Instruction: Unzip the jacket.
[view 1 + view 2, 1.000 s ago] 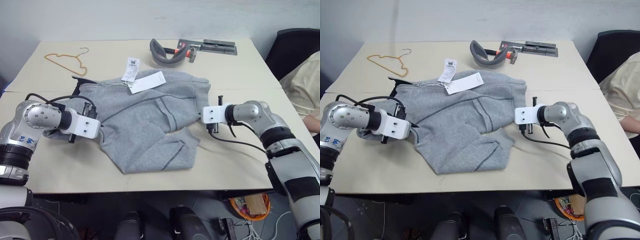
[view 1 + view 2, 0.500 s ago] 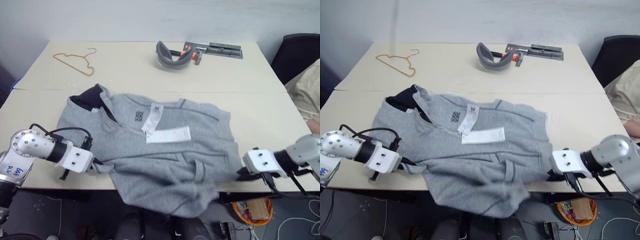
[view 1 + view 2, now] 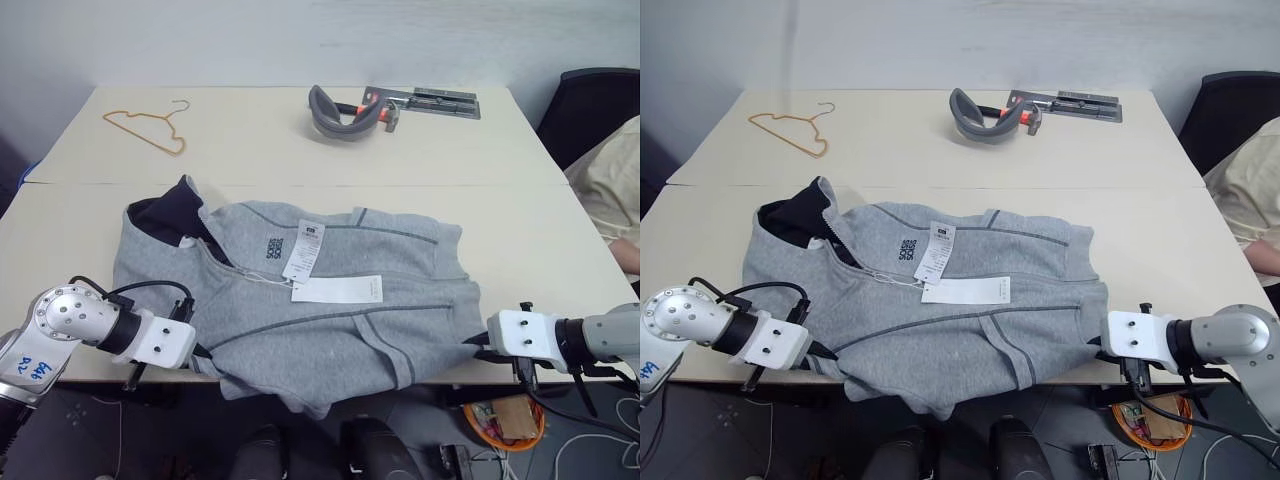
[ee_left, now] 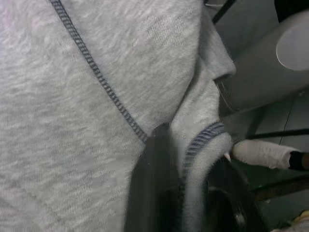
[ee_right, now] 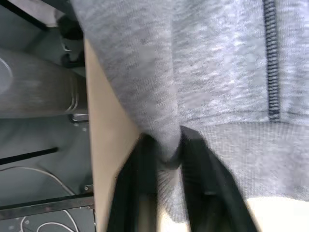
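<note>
A pale wooden table (image 3: 520, 230) takes up most of the head camera's frame. Across its lower centre lies the grey fleece jacket (image 3: 330, 330), spread flat with its front up and its near side spilling over the near edge. Its dark-lined collar (image 3: 165, 210) sits at centre left, and two white paper tags (image 3: 335, 288) lie on the chest.

The left gripper (image 3: 205, 358), at lower left, is clamped on a fold of the jacket's shoulder; its wrist camera shows fleece pinched between the black fingers (image 4: 154, 188). The right gripper (image 3: 478, 347), at lower right, is likewise closed on the jacket's opposite edge, cloth bunched between its fingers (image 5: 145, 193).

The jacket appears laid out for the task, but the front looks closed from collar downward, so the unzipping itself seems not yet begun. The zip pull cannot be made out; the tags lie near the zip line and may get in the way.

At upper left lies an orange wire hanger (image 3: 148, 125). At top centre sit a grey curved band (image 3: 335, 110) and a hammer (image 3: 378, 110) beside a metal tool (image 3: 430, 100). A person's sleeve (image 3: 610, 190) shows at the right edge.
</note>
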You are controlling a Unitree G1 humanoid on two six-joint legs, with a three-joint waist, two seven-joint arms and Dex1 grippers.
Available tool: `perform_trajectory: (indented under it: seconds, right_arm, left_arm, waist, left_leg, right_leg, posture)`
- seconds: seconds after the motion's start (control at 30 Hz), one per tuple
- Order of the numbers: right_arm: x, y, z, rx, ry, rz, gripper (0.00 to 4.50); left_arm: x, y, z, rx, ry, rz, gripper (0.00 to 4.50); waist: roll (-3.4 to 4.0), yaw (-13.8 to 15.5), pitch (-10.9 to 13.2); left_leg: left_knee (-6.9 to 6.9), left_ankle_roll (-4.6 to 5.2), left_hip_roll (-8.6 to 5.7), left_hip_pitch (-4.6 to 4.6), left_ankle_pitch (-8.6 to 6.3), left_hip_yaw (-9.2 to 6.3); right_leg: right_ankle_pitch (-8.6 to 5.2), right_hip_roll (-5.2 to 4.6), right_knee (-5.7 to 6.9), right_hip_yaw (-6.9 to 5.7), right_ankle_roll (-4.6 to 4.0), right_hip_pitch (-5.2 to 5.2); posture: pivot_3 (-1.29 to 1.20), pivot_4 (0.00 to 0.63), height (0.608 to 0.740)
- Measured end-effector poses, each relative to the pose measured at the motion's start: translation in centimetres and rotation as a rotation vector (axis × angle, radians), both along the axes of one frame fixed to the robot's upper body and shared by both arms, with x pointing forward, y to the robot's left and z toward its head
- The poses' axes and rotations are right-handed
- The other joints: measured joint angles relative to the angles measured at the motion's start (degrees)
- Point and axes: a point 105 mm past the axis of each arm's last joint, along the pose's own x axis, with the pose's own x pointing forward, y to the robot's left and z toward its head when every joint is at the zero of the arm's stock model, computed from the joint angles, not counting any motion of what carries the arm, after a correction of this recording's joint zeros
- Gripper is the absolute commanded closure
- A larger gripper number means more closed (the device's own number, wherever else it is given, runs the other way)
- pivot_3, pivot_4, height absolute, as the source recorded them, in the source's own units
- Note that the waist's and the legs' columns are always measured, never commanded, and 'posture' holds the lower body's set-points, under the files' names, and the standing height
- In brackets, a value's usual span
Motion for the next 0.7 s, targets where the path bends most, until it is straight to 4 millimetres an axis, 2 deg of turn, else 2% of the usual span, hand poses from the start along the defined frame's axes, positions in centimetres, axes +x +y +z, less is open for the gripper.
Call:
perform_trajectory:
  seconds: [0.17, 0.27, 0.33, 0.4, 0.5, 0.53, 0.57, 0.63, 0.7]
  right_arm:
    - [-0.6, 0.1, 0.6, 0.021, 0.004, -0.007, 1.39]
    - [-0.7, 0.4, 2.0, 0.040, -0.026, 0.001, 0.45]
    - [-0.6, 0.9, 3.3, 0.072, -0.045, 0.013, 0.00]
    - [-0.5, 2.2, 5.5, 0.132, -0.089, 0.053, 0.00]
    - [0.2, 5.0, 9.2, 0.219, -0.213, 0.124, 0.00]
    - [0.6, 5.9, 9.9, 0.258, -0.249, 0.135, 0.00]
    - [1.3, 7.7, 10.7, 0.344, -0.296, 0.151, 0.00]
    - [2.3, 10.3, 10.6, 0.437, -0.314, 0.156, 0.00]
    - [3.6, 12.1, 9.6, 0.456, -0.316, 0.143, 0.00]
  left_arm:
    - [-0.2, 0.3, -0.1, -0.040, 0.029, 0.046, 1.81]
    - [-0.9, 0.5, -0.4, -0.084, 0.097, 0.084, 0.96]
    - [-1.5, 0.6, 0.4, -0.142, 0.171, 0.132, 0.41]
    - [-1.4, 0.4, 2.4, -0.231, 0.224, 0.182, 0.02]
    - [0.1, -0.7, 7.3, -0.400, 0.206, 0.196, 0.02]
    - [0.5, -1.1, 8.6, -0.432, 0.193, 0.190, 0.02]
    - [1.3, -1.8, 10.7, -0.483, 0.159, 0.171, 0.02]
    - [2.4, -2.5, 12.7, -0.524, 0.125, 0.149, 0.02]
    - [3.5, -3.1, 12.9, -0.512, 0.103, 0.135, 0.02]
  waist:
    - [0.00, -0.22, 0.00]
    - [0.00, -0.45, 0.00]
    - [-0.07, -0.48, 0.04]
    - [-0.11, -0.43, 0.06]
    - [-0.15, -0.37, 0.05]
    - [-0.26, -0.36, -0.02]
    - [-0.50, -0.38, -0.09]
    - [-0.54, -0.37, -0.11]
    - [-0.53, -0.32, -0.10]
  left_leg:
    - [-0.03, 0.00, 0.00, 0.00, 0.00, 0.00]
    - [-0.05, 0.00, 0.01, 0.00, 0.00, -0.01]
    - [-0.05, -0.01, 0.02, 0.00, 0.01, -0.02]
    - [-0.04, -0.03, 0.03, -0.01, 0.01, -0.05]
    - [-0.01, -0.04, 0.02, -0.01, 0.02, -0.09]
    - [0.00, -0.05, 0.02, -0.01, 0.01, -0.11]
    - [0.00, -0.09, 0.02, -0.03, 0.04, -0.16]
    - [0.00, -0.11, -0.10, -0.06, 0.04, -0.14]
    - [-0.01, -0.12, -0.18, -0.11, 0.05, -0.10]
  right_leg:
    - [0.00, 0.00, 0.00, 0.01, 0.01, 0.00]
    - [0.00, 0.01, 0.00, 0.00, 0.01, -0.01]
    - [0.00, 0.01, 0.01, -0.01, 0.01, -0.02]
    - [0.00, 0.01, 0.02, -0.03, 0.01, -0.02]
    - [0.00, 0.00, 0.02, -0.07, 0.01, 0.00]
    - [0.00, 0.01, 0.02, -0.08, 0.01, 0.00]
    - [0.00, 0.03, 0.02, -0.12, 0.01, -0.01]
    - [-0.02, 0.00, 0.05, -0.04, 0.03, -0.04]
    - [-0.04, -0.02, 0.04, 0.00, 0.07, -0.13]
  posture:
    - [0.00, 0.150, 0.740]
    - [0.00, 0.150, 0.740]
    - [0.00, 0.150, 0.740]
    - [0.00, 0.150, 0.740]
    - [0.00, 0.150, 0.740]
    - [0.00, 0.150, 0.740]
    - [0.00, 0.150, 0.740]
    - [0.00, 0.150, 0.740]
    - [0.00, 0.150, 0.740]
